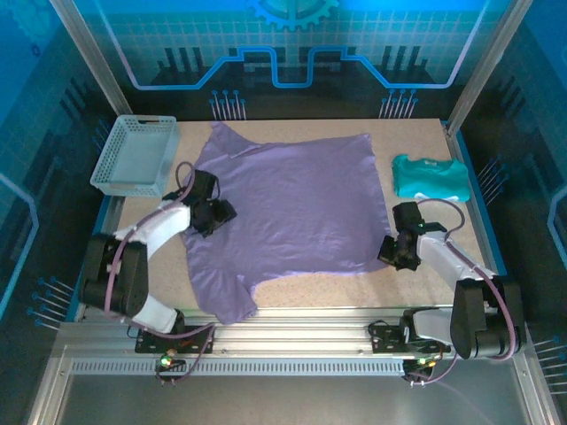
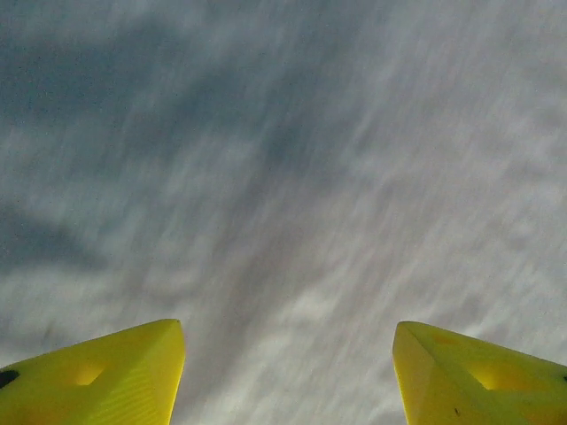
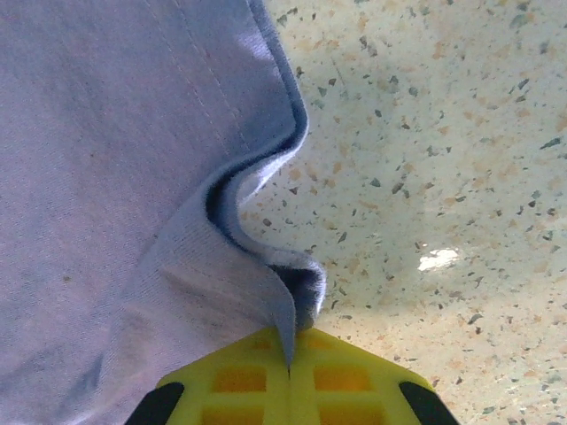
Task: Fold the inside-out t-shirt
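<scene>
From above, the inside-out t-shirt (image 1: 292,208) lies spread across the middle of the speckled surface (image 1: 354,288). It is lavender, soft and mostly flat, with one sleeve reaching toward the near edge. The left pincer (image 1: 221,212) sits over the shirt's left side, and the right pincer (image 1: 394,252) is at its near right corner. A pale blue mesh basket (image 1: 133,155), rectangular, stands at the far left corner. A folded teal garment (image 1: 430,177) lies by the right edge.

At the left wrist, the yellow wedge-shaped fingers (image 2: 124,376) stand wide apart and grip nothing. Blurred pale cloth lies beyond them.

At the right wrist, the yellow ribbed fingers (image 3: 239,381) are pressed together on the shirt's stitched hem. The hem curls up in a fold above the terrazzo-like surface.
</scene>
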`<state>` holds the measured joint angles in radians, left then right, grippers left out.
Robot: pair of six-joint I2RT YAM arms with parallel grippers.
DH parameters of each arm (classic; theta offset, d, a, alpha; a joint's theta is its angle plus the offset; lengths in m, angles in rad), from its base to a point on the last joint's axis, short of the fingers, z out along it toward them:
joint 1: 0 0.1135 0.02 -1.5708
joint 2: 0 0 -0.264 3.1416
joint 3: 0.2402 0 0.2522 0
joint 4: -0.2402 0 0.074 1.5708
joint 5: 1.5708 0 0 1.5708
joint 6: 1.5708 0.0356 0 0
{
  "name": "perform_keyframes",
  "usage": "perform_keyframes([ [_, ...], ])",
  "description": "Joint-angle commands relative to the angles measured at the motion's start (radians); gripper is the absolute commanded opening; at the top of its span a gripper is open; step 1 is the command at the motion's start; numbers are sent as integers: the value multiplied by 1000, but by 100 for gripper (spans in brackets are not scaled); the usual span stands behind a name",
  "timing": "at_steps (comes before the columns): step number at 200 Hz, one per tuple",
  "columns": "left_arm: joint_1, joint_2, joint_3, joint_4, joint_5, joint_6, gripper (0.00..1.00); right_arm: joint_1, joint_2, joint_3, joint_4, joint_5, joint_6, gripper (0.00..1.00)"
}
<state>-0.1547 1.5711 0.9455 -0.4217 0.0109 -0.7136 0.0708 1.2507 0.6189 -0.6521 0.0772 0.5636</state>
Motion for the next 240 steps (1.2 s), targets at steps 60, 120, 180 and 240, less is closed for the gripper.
perform_keyframes([
  [60, 141, 530, 612, 19, 96, 95, 64, -8, 5, 30, 9, -31, -28, 0],
  [120, 164, 795, 952, -145, 146, 120, 58, -8, -16, 48, -5, -25, -30, 0],
  [180, 173, 1089, 1418, -371, 130, 153, 53, -8, -20, 86, -20, -9, -36, 0],
  [240, 205, 1245, 1713, -376, 139, 111, 55, -12, 10, 105, -5, 18, -48, 0],
])
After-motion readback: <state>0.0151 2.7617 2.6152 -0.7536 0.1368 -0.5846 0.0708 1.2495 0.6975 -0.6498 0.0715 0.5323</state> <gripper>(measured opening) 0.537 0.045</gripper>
